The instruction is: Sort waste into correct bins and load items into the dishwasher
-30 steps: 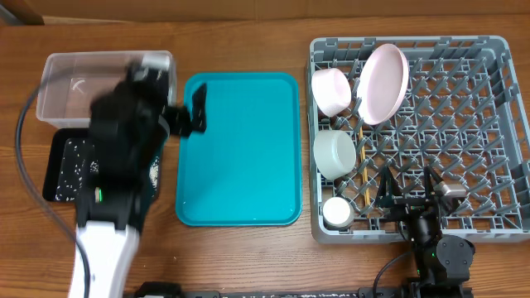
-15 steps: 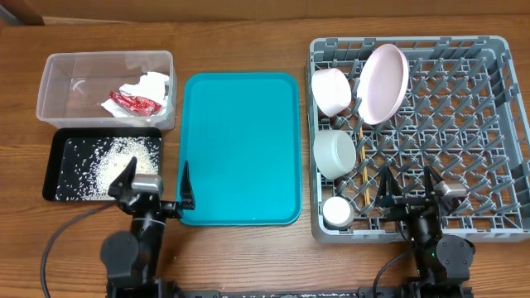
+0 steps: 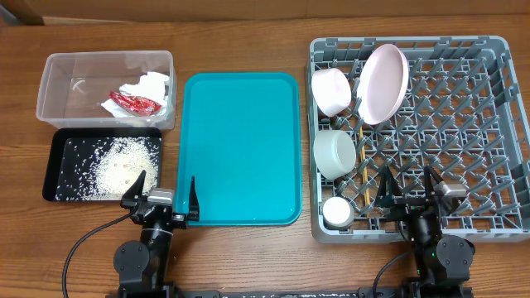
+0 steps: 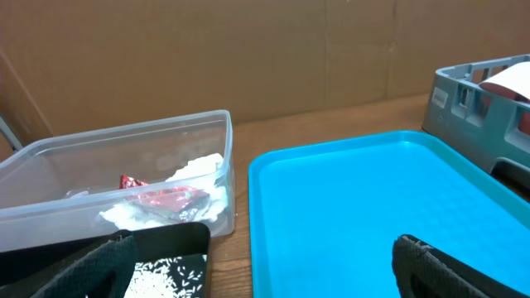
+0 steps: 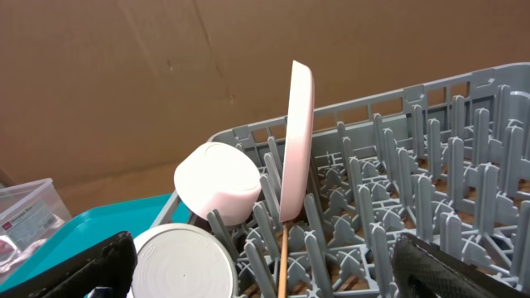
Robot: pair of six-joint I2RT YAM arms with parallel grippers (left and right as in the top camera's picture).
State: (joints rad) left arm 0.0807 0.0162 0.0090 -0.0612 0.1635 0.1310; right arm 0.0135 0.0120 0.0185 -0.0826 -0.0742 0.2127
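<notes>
The clear tub (image 3: 50, 83) (image 4: 83, 157) holds the red wrapper (image 3: 132, 103) (image 4: 166, 199) and white napkin (image 3: 153, 85) (image 4: 199, 168). Rice (image 3: 116, 161) (image 4: 166, 273) lies in the black tray (image 3: 58, 157) (image 4: 166, 240). In the grey rack (image 3: 464, 141) (image 5: 431, 165) stand the plate (image 3: 383, 83) (image 5: 298, 141), a white bowl (image 3: 331, 91) (image 5: 219, 182), a grey-green bowl (image 3: 334, 154) (image 5: 182, 265), a cup (image 3: 337, 213) and chopsticks (image 3: 362, 157) (image 5: 281, 265). My left gripper (image 3: 164, 192) (image 4: 265, 269) is open and holds nothing at the table's front, straddling the black and teal trays' near corners. My right gripper (image 3: 410, 186) (image 5: 265, 273) is open over the rack's front edge, holding nothing.
A flat teal tray (image 3: 240, 149) (image 4: 356, 207) lies between the bins and the rack. A brown cardboard wall stands behind the table. Both arm bases and their cables sit at the table's front edge.
My left arm has drawn back from over the clear tub to the table's front edge, uncovering the wrapper, napkin and rice. The right arm has not moved.
</notes>
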